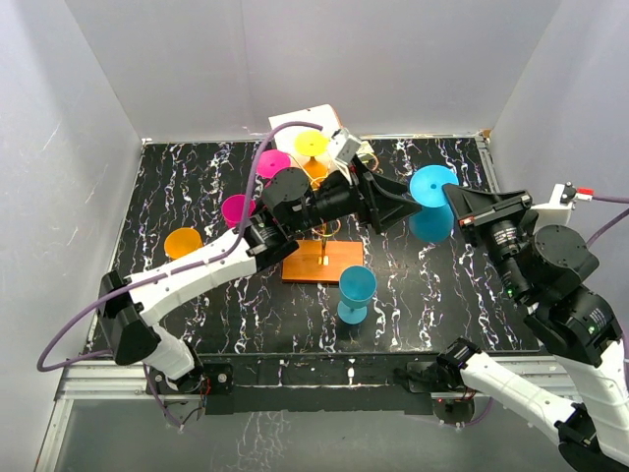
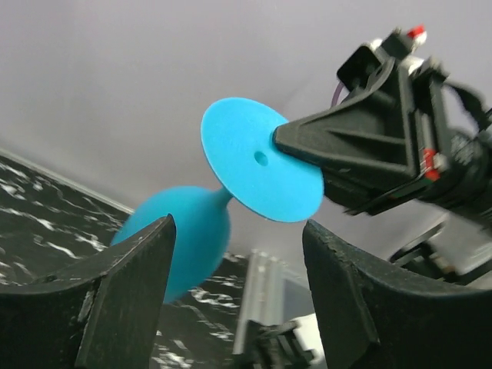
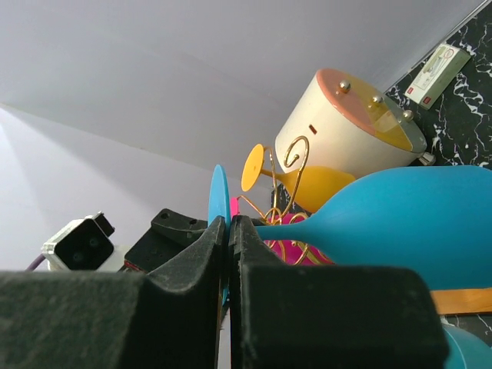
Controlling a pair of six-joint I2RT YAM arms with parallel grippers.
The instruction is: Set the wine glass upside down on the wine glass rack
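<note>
Blue wine glass (image 1: 429, 187): held aloft right of the wine glass rack (image 1: 322, 261), foot disc pinched in the closed right gripper (image 1: 457, 200); left gripper (image 1: 391, 211) parted, empty, beside it; yellow glass (image 1: 312, 144) hung on rack.

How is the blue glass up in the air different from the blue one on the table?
The raised blue glass hangs in the air, its foot pinched by the right gripper. The other blue glass stands free on the table beside the rack's wooden base. The raised one is upside down and the table one stands straight. Both are the same blue.
</note>
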